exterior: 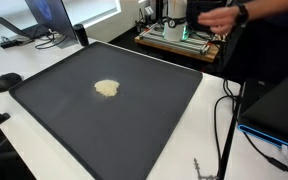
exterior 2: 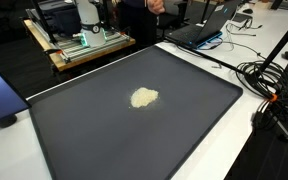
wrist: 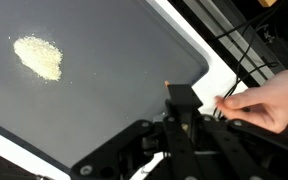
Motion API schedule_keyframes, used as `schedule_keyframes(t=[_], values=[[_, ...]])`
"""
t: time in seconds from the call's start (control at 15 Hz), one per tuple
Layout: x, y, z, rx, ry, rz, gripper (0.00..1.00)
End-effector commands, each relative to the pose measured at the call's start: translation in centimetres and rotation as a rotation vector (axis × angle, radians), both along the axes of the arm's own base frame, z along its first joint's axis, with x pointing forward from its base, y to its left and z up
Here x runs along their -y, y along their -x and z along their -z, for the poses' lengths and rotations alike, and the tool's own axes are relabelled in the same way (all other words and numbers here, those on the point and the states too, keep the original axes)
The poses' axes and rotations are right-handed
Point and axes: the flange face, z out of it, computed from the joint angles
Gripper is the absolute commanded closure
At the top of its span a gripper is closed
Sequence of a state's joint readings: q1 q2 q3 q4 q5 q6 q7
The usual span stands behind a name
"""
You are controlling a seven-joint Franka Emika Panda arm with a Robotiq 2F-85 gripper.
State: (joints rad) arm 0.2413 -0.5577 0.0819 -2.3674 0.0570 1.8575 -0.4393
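A small pale, crumbly pile [wrist: 39, 57] lies on a large dark mat [wrist: 114, 90]; it shows in both exterior views [exterior: 106, 88] [exterior 2: 144, 97]. In the wrist view my gripper [wrist: 182, 97] hangs high above the mat's edge, well away from the pile. Its fingers are nearly closed, with a small gap between them. A person's hand [wrist: 269, 100] reaches in from the right, right beside the fingertips. I cannot tell whether it touches them. The gripper does not show in either exterior view.
The mat [exterior: 134, 130] covers most of a white table [exterior 2: 269, 150]. Black cables [exterior 2: 269, 80] lie along one side. Laptops [exterior 2: 199, 30] and a wooden cart with equipment [exterior 2: 84, 45] stand behind. A person [exterior: 229, 15] stands at the back.
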Motion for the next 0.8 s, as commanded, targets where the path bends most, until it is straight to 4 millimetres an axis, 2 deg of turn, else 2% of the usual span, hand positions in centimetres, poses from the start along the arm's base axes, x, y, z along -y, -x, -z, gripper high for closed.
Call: schedule_keyframes(t=[0.0, 0.27, 0.73], values=[[0.5, -1.1, -1.5, 0.033, -0.008, 0.019, 0.97], [2.6, -4.3, -2.6, 0.058, -0.006, 0.137, 0.97], [5.9, -9.9, -1.3, 0.05, 0.182, 0.356, 0.97]])
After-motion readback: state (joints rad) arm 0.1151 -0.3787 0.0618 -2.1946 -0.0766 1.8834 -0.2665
